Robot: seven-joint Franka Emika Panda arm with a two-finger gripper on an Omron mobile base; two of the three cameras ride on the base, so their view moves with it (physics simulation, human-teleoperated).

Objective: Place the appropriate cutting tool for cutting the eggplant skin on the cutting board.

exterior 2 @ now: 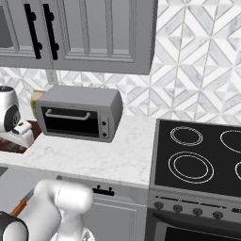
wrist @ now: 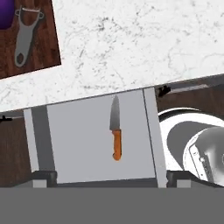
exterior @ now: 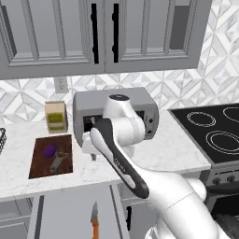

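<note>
Peeler (wrist: 24, 36) is lying flat on the cutting board (wrist: 41, 52), forked head toward the eggplant (wrist: 8, 13), which sits just beside it near the board's middle. The left base view agrees: peeler (exterior: 57, 159) on the board (exterior: 39, 164), eggplant (exterior: 49, 150) next to it. So the placement looks done, judging from how things lie.

Tool state: open. The fingertips are wide apart in the hand view, though in the left base view the arm's own links hide the tool. Nothing appears to be carried (no object near the lens).

The hand camera looks down past the marble surface (wrist: 131, 43) into an open drawer (wrist: 74, 144) holding the orange-handled knife (wrist: 115, 131). That one is the wrong pick; leave it.

What's left, I'd say: back off cleanly.
- Lift straight away from the board first, then move sideways, so the peeler isn't dragged.
- Keep clear of the toaster oven (exterior: 140, 100) close behind the arm.
- Don't nudge the eggplant; it could roll.
</note>
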